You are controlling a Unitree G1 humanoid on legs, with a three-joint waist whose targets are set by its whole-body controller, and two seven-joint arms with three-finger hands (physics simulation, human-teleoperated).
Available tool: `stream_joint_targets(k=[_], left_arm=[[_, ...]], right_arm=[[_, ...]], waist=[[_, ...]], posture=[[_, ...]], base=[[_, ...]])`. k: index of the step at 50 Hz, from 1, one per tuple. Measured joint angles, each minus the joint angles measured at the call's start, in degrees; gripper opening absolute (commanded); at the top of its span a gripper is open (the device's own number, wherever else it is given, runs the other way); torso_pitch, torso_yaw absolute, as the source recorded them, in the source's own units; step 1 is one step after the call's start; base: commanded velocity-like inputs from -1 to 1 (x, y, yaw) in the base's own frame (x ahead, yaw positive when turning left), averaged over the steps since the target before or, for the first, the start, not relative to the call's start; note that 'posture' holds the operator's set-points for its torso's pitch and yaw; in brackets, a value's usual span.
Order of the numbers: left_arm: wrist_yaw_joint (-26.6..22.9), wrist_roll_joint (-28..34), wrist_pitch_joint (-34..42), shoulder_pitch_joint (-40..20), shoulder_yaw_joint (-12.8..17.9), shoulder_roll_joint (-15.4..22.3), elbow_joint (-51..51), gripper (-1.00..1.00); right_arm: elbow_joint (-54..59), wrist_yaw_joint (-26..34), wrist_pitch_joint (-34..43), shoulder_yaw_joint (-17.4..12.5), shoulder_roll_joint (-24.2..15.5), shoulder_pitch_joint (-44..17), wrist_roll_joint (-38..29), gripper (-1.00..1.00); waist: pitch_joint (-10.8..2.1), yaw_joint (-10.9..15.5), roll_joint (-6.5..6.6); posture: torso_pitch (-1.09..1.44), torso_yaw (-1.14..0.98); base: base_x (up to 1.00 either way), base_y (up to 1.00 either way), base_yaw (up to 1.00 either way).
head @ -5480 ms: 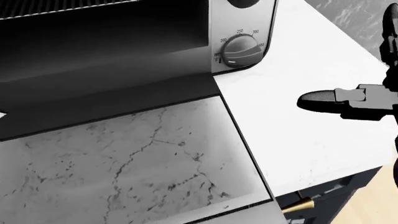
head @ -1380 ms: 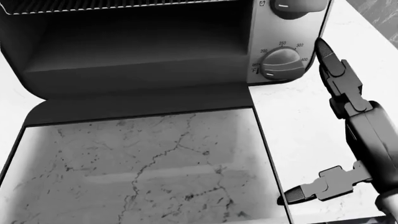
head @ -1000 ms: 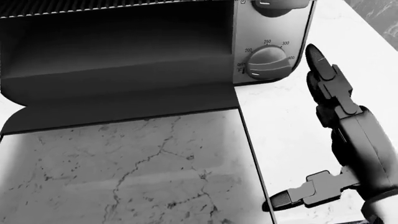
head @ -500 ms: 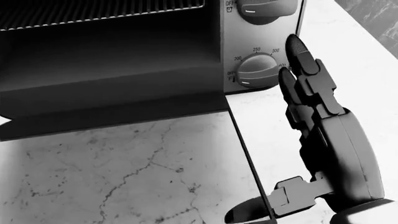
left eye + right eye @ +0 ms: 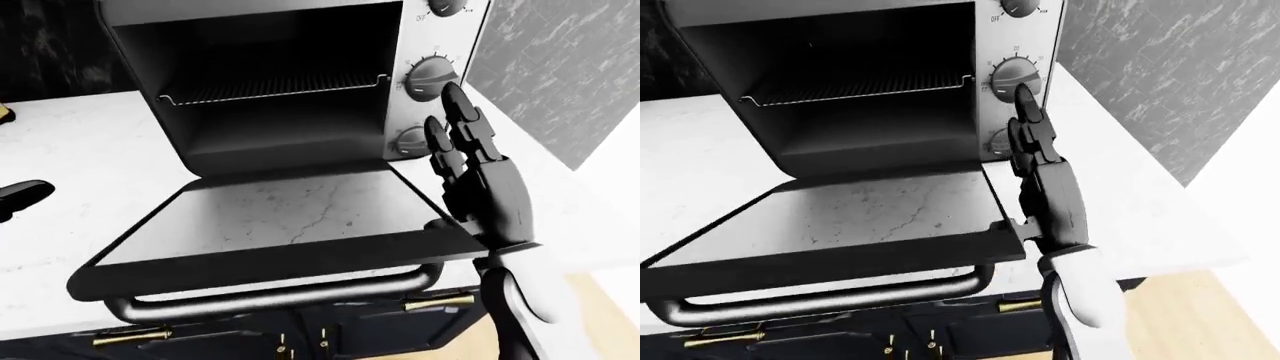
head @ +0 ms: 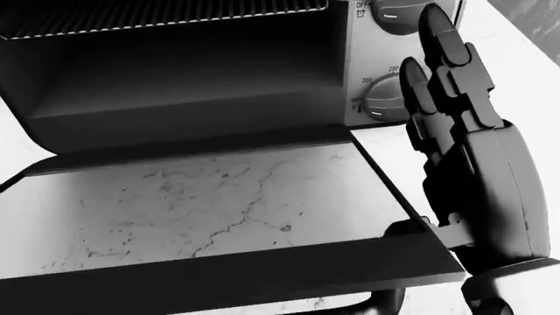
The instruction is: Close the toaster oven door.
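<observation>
Partly cut off at the top in every view: toaster oven [image 5: 290, 82], filling the upper middle of the left-eye frame, cavity dark and open. Door [image 5: 290, 217] hanging down and outward, nearly flat, glass pane mirroring marble veining, dark lower band and tubular handle [image 5: 270, 296] toward the bottom of the frame. Right hand [image 5: 480, 180] up against the door's right edge, fingers [image 5: 462, 120] straight and spread, pointing up toward the dials, closed on nothing; thumb [image 6: 411, 230] at the door's right corner, contact hard to confirm. Lower dial [image 5: 998, 141] half hidden behind those fingers; upper dial [image 5: 430, 75] clear in the eye views. Wire rack [image 5: 270, 88] plain in the eye views, and a broad ribbed band at the top of the head view. Left hand [image 5: 20, 196] just a dark tip at the left edge of the left-eye frame, finger state impossible to tell. White counter [image 5: 1130, 195] right of the oven, dark cabinet fronts with brass pulls [image 5: 438, 303] below, seen only by the eye cameras.
</observation>
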Motion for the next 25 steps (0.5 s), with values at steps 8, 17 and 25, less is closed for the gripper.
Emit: stream_joint_targets(k=[8, 17, 25], left_arm=[[0.03, 0.13, -0.03, 0.18, 0.25, -0.2, -0.17, 1.0], [-0.11, 0.11, -0.04, 0.28, 0.31, -0.32, -0.33, 1.0], [-0.16, 0.03, 0.15, 0.25, 0.32, -0.24, -0.37, 1.0]], right_arm=[[1.77, -5.82, 0.05, -1.11, -0.44, -3.97, 1.0, 1.0], [5.01, -11.01, -3.48, -0.7, -1.21, -7.88, 0.17, 1.0], [7.55, -13.19, -4.7, -0.88, -1.95, -11.49, -0.56, 1.0]], waist=[[0.1, 0.37, 0.05], [-0.04, 0.72, 0.02], [-0.06, 1.08, -0.31]], posture=[[0.0, 0.0], [0.0, 0.0], [0.0, 0.0]], base=[[0.0, 0.0, 0.0], [0.0, 0.0, 0.0], [0.0, 0.0, 0.0]])
